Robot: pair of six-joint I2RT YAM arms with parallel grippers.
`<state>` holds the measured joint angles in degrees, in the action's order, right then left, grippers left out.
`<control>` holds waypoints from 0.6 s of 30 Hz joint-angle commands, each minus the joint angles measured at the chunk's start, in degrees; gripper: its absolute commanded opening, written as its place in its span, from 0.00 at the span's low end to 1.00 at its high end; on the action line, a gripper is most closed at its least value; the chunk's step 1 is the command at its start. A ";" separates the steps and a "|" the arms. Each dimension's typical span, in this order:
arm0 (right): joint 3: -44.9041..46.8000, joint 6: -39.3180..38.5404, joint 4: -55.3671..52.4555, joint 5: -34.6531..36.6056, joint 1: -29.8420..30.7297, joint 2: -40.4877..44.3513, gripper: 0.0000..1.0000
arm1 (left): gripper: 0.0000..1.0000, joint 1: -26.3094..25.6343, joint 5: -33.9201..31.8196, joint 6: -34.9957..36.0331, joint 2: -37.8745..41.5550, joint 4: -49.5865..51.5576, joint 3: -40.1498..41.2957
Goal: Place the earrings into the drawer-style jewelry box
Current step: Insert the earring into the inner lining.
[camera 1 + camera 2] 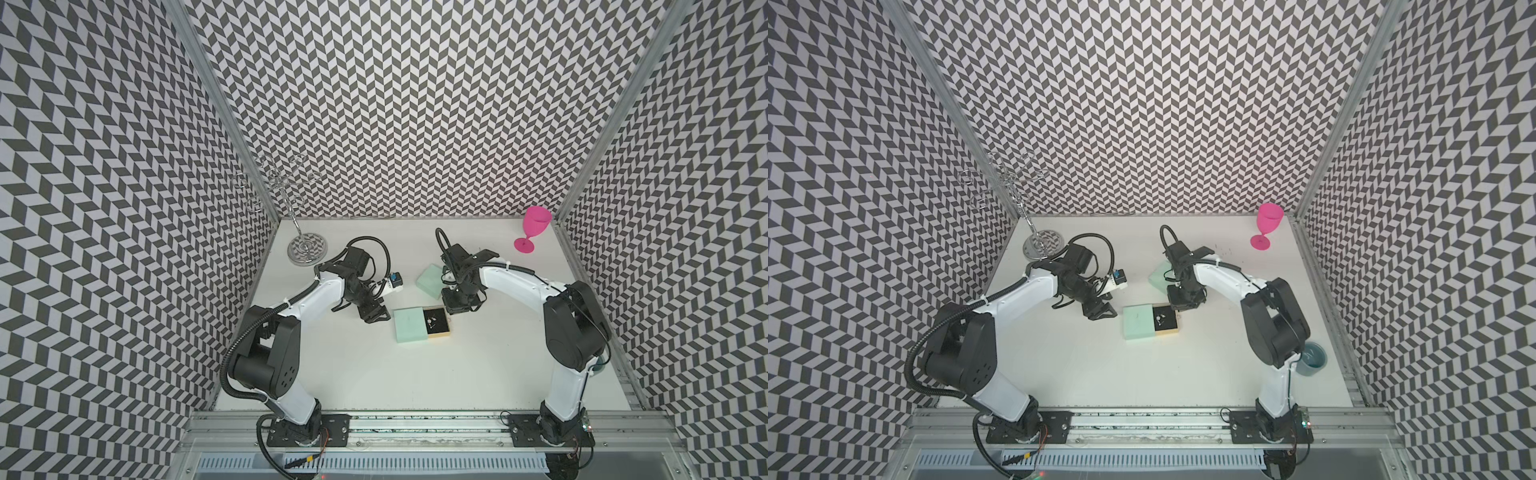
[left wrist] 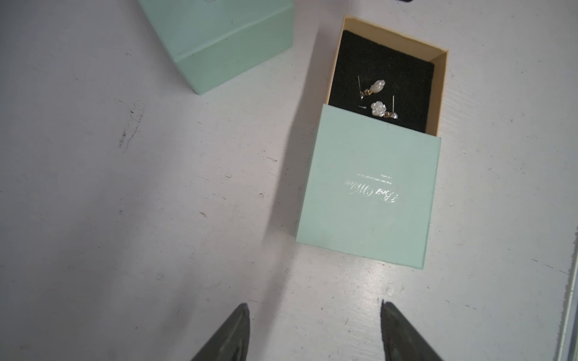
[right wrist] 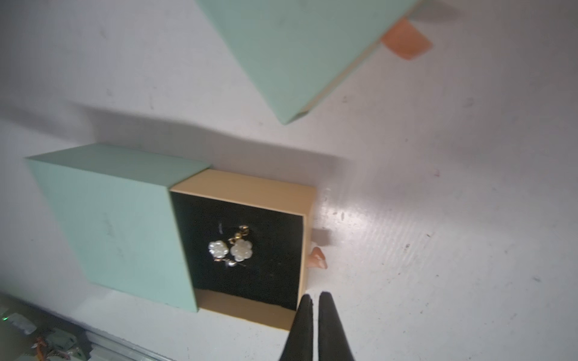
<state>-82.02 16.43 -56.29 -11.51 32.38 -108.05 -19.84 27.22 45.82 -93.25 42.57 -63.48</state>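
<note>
Right tool (image 3: 315,297) pinched empty, left tool (image 2: 314,308) half-spread, I am risking bouncing the white flower earrings (image 3: 231,250) from the tan drawer (image 3: 244,184) of the mint-green cardboard jewelry box (image 3: 109,218) by shoving it hard.

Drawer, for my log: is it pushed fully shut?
No, the drawer sticks out of its mint sleeve, earrings lying on its black pad.

Both top views: mounted high, looking steeply down from the robot-base side toward the back wall; whole tabletop (image 1: 374,374) and both arms in frame, near-identical with a slight sideways offset. Left wrist view: close and low, facing past the left gripper (image 2: 314,303) at the jewelry box (image 2: 366,187). Right wrist view: close, past the right gripper (image 3: 316,295), same box from its drawer end. All four share that box.
</note>
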 commanded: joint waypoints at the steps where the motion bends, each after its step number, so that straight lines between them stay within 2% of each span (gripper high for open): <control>1: -1.98 -0.97 2.13 -3.32 1.64 0.41 0.08 | 0.67 0.09 0.80 -0.30 1.67 -0.86 1.64; 18: -0.48 -0.59 3.19 -3.66 7.00 -4.44 0.07 | 0.68 0.06 3.01 -1.70 2.15 -2.47 2.22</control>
<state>-83.26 15.92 -54.11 -15.46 39.05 -111.92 -19.84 28.29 44.03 -93.21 40.88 -60.71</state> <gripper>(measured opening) 0.067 0.679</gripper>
